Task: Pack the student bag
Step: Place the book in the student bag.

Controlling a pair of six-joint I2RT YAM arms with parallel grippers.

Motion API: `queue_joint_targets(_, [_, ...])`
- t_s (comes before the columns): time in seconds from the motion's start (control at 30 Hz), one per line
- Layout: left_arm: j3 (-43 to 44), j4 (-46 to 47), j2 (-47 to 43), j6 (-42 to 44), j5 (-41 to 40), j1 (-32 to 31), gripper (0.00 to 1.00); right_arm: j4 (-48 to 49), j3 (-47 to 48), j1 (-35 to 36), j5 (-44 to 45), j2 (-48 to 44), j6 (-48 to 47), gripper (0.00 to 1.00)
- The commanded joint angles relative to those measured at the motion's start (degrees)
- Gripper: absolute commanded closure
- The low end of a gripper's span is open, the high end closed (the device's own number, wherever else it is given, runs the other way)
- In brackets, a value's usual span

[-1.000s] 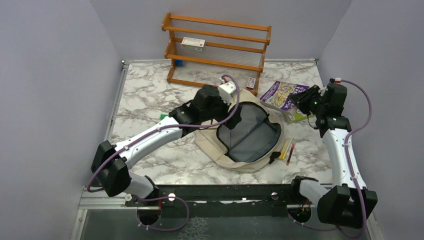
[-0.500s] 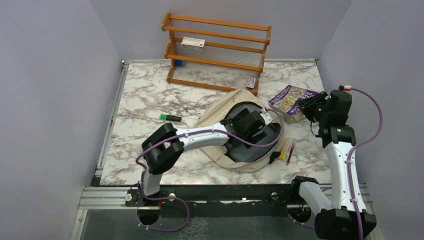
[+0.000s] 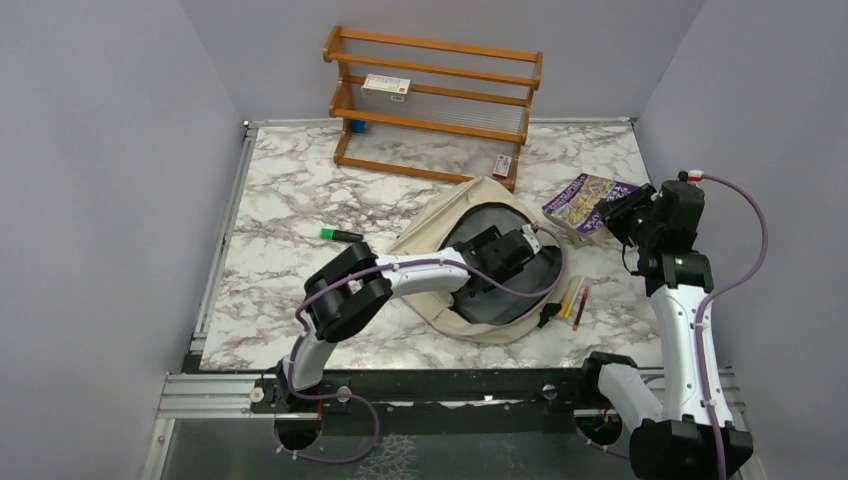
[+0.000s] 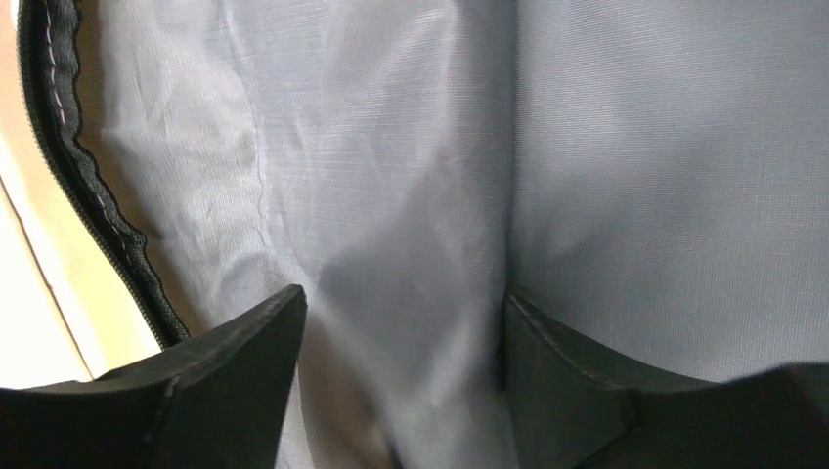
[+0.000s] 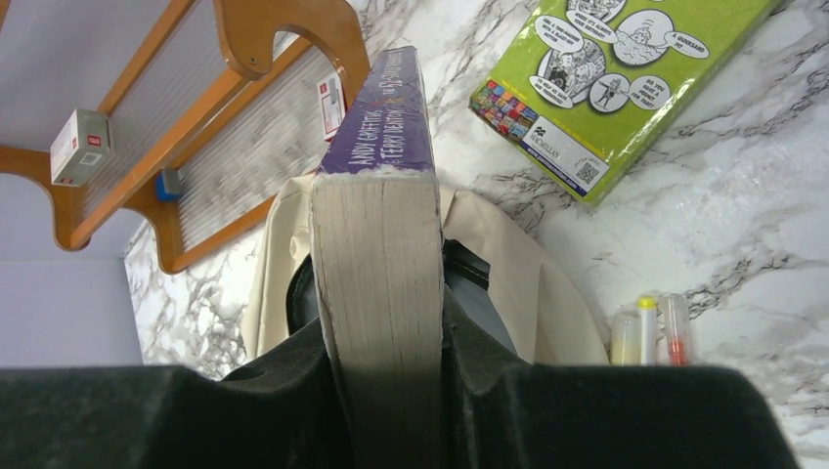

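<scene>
Left gripper [image 4: 398,327] has moved off the rim into the open mouth of the student bag [image 3: 440,240], which lies mid-table. Jaws are wide over slack grey woven lining, nothing gripped. Right gripper [image 5: 381,342] has lifted the thick purple book [image 5: 376,244] off the glossy green book [image 5: 606,78], clamped across its rough page edge. It probably goes in next.

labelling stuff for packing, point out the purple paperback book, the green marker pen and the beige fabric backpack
purple paperback book [image 5: 379,283]: right wrist view, cream page edge
green marker pen [image 3: 340,235]: top external view, middle of barrel
beige fabric backpack [image 3: 435,225]: top external view, outer fabric left of opening
</scene>
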Motion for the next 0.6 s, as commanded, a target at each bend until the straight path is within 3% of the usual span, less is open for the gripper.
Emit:
queue_joint_targets(0.0, [1.38, 0.55, 1.09, 1.59, -4.54, -0.10, 0.39, 3.40, 2.37, -0.15, -1.29, -1.17, -1.19, 0.99])
queue_joint_targets(0.2, [0.51, 3.17, -1.51, 1.70, -4.61, -0.10, 0.65, 2.24, 3.76, -0.15, 0.57, -2.01, -2.24, 0.99])
queue_joint_targets(0.47, [0.21, 5.47, -5.62, 0.53, -0.43, 0.78, 0.67, 0.59, 4.71, -0.15, -0.65, -5.50, -5.09, 0.99])
queue_joint_targets(0.5, [0.52, 5.36, -6.06, 0.10, 0.42, 1.21, 0.70, 0.46, 4.84, -0.15, -1.52, -5.81, -5.25, 0.99])
queue_joint_targets(0.57, [1.63, 4.72, -6.84, -1.28, 2.50, 2.31, 0.88, -1.33, 5.46, -0.22, -1.85, -6.00, -5.44, 0.99])
